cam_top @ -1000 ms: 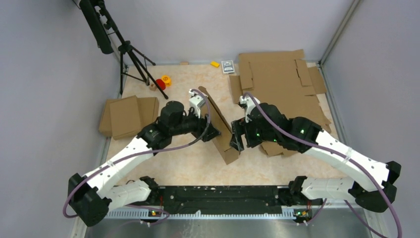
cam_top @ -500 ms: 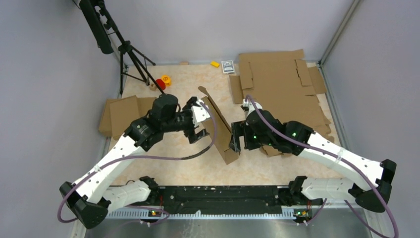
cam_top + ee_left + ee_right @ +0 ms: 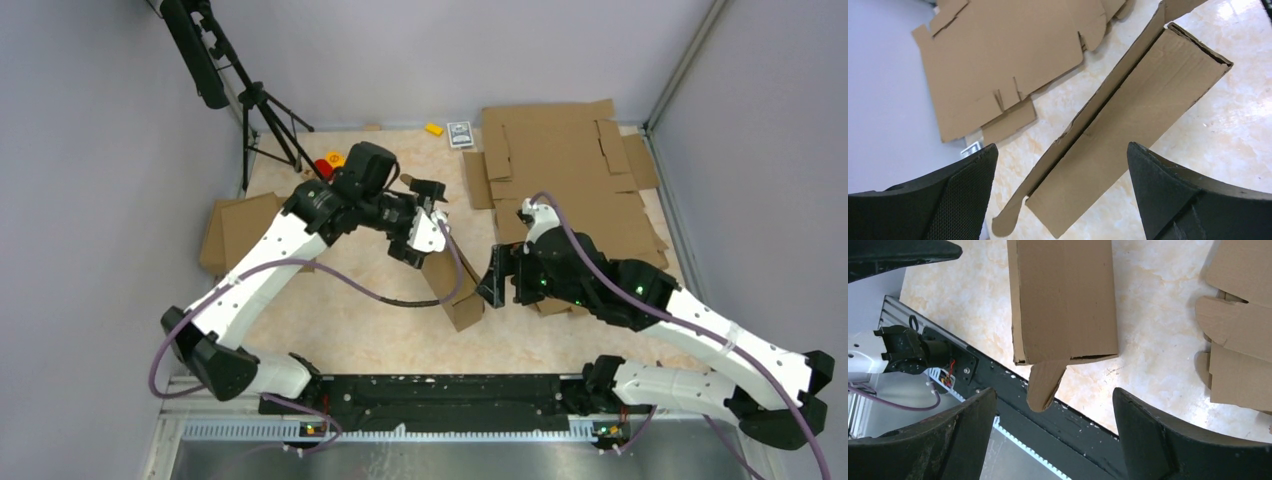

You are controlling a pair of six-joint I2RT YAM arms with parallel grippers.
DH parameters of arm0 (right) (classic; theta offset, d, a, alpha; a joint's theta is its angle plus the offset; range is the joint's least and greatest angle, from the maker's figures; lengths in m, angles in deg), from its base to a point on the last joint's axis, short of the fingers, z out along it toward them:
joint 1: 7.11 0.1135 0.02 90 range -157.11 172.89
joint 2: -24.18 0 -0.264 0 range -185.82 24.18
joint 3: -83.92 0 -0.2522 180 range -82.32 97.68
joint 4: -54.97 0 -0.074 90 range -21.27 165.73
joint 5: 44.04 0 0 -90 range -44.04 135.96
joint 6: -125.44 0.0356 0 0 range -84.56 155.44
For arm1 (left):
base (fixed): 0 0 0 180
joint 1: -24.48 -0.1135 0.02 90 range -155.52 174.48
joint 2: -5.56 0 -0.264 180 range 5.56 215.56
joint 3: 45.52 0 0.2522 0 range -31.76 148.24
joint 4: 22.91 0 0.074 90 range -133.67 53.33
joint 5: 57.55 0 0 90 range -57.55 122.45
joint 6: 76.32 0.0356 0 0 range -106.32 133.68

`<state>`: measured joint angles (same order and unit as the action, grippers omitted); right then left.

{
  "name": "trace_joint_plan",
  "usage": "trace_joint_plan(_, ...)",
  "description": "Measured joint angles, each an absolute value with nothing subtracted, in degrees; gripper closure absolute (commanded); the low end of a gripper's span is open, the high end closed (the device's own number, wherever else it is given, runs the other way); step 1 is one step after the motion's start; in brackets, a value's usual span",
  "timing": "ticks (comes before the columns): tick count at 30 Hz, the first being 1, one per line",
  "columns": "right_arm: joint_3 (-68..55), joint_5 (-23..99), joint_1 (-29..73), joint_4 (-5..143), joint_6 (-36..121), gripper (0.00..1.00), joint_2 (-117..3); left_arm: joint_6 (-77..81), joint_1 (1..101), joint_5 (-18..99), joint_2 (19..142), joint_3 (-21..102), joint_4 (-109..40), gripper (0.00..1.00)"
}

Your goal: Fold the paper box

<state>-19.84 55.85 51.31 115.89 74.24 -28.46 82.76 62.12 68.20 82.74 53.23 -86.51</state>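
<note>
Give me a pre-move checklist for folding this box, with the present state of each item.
1. Left jaws open and empty: ok. The paper box shows untouched between them.
2. Right jaws open and empty: ok. The box is in view between them, ungripped.
3. Box apart from the pile of cardboard sheets: ok. Bare table shows between the two.
4. Box fully folded: not ok. An end flap sticks out.
5. Box resting flat on the table: cannot tell.
</note>
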Motion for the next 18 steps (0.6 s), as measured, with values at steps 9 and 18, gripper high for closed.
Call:
trace_joint_plan(9, -21.43, 55.98, 51.31, 116.11, 74.24, 0.15, -26.69, 89.93, 63.13, 71.76, 93.72, 63.20, -98.90, 0.02)
trace_joint_plan(18, -21.70, 56.00, 51.31, 116.02, 73.98, 0.15, -26.10, 90.19, 70.58, 62.42, 101.21, 65.60, -104.81, 0.02)
